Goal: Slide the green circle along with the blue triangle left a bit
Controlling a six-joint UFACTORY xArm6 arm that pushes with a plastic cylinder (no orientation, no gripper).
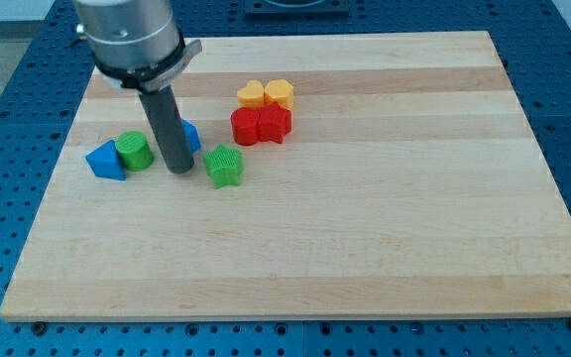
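Nearest us the wooden board (295, 268) is bare; first thing in is the green star (225, 166), just to the view's right of our tip (178, 170). We have no jaws to open or close — just a bare rod, nothing held. Our tip sits on the board a little to the view's right of the green circle (135, 151), with a narrow gap between them as far as we can tell. The blue triangle (105, 161) is touching the circle on its left side, so the pair is already lined up for one push, and both lie near the board's left edge. Behind the rod a second blue block (190, 137) peeks out, shape unclear. Further back, the red pieces (261, 126), then the yellow pieces (266, 94), well apart from our work. Handling, our read: small, light, rigid plastic, likely low friction on wood — they'll skid and rotate easily. We'd contact the circle on its right face, centred, so force runs through into the triangle; off-centre and the round one rolls off our tip.
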